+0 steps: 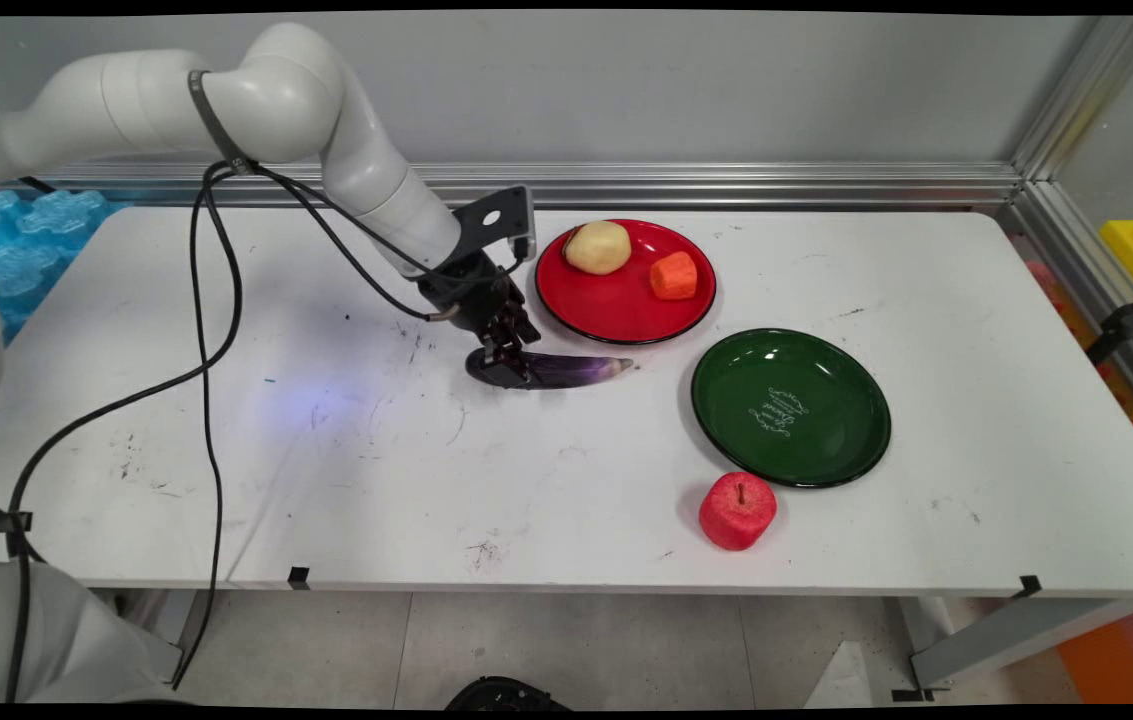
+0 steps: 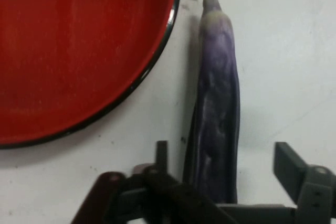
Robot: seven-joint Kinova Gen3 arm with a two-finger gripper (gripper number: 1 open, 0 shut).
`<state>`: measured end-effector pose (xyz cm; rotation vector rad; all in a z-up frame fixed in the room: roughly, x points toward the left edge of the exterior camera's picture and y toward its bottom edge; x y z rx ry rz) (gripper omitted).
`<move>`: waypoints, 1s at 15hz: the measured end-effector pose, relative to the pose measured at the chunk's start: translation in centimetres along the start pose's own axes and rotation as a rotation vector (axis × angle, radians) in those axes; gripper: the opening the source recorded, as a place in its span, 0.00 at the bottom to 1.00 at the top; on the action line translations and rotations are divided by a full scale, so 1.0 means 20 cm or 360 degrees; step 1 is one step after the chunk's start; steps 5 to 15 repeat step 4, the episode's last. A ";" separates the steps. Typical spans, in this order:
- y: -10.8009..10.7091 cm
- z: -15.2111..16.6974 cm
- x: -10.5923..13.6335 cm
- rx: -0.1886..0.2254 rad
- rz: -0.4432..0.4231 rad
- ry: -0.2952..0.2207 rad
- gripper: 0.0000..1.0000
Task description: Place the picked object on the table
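A long purple eggplant (image 1: 571, 370) lies flat on the white table, just in front of the red plate (image 1: 616, 315). My gripper (image 1: 506, 362) is lowered over the eggplant's thick left end. In the hand view the eggplant (image 2: 218, 93) runs up between the two fingers, with a gap of table showing on each side. The gripper (image 2: 223, 150) is open and straddles it. Its thin greenish tip points away from the hand, beside the red plate's (image 2: 79, 51) black rim.
The red plate holds a yellowish potato (image 1: 598, 247) and an orange carrot chunk (image 1: 674, 276). A green plate (image 1: 826, 440) sits to the right of the eggplant, and a red apple (image 1: 737, 510) stands in front of it. Black cables hang from the arm on the left.
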<state>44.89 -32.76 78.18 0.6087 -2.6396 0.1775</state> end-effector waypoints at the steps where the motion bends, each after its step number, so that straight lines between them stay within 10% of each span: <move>1: 0.00 0.00 0.00 0.0001 -0.0002 0.0002 1.00; 15: -0.01 -0.02 0.04 0.0002 -0.0013 0.0010 1.00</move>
